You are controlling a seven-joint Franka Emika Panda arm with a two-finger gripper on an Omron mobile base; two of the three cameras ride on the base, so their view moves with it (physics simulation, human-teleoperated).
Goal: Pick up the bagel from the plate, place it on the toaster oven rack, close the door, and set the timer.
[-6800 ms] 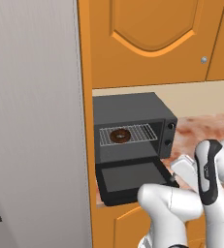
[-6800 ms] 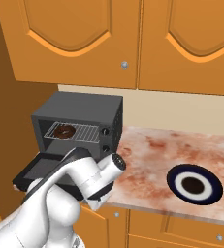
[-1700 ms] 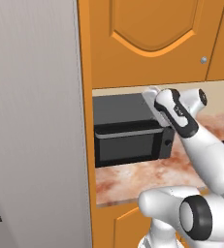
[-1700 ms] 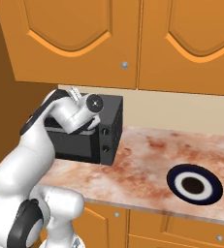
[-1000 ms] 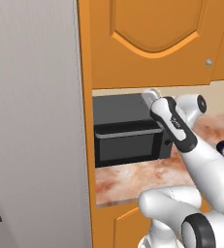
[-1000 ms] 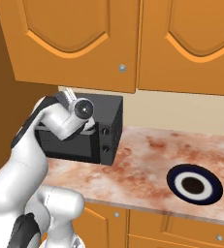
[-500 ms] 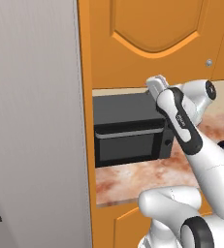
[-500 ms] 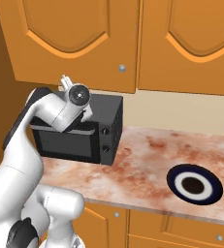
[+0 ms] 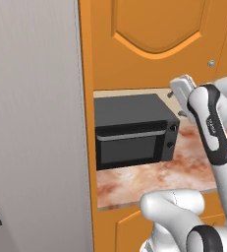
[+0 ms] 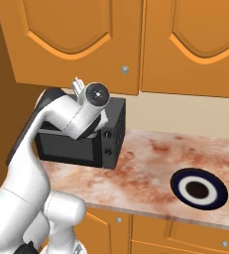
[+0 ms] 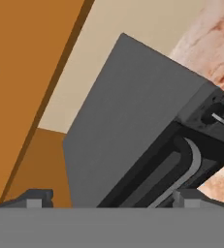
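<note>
Left base view shows the white arm rising from the lower right, its forearm reaching up so that the gripper (image 9: 176, 93) hangs in the air in front of and higher than the black toaster oven (image 9: 129, 110), touching nothing. Its jaws stand wide apart with nothing between them; in the hand view the gripper (image 11: 111, 196) shows two dark fingertips (image 11: 33, 197) far apart at the bottom edge. The door (image 9: 129, 150) is shut flat against the oven front, its grey bar handle (image 9: 129, 135) running across the top of the dark window, so the rack and the bagel are hidden behind it. Right base view shows the arm arched up from the lower left, the wrist bent in front of the oven top, and it alone gives the round white plate (image 10: 199, 189) with its navy ring, bare, well to the right on the marbled surface (image 10: 145, 163). Hand view looks down along the oven's grey top and catches an upper knob (image 11: 216, 116) with its pale pointer beside the curved end of the handle.
</note>
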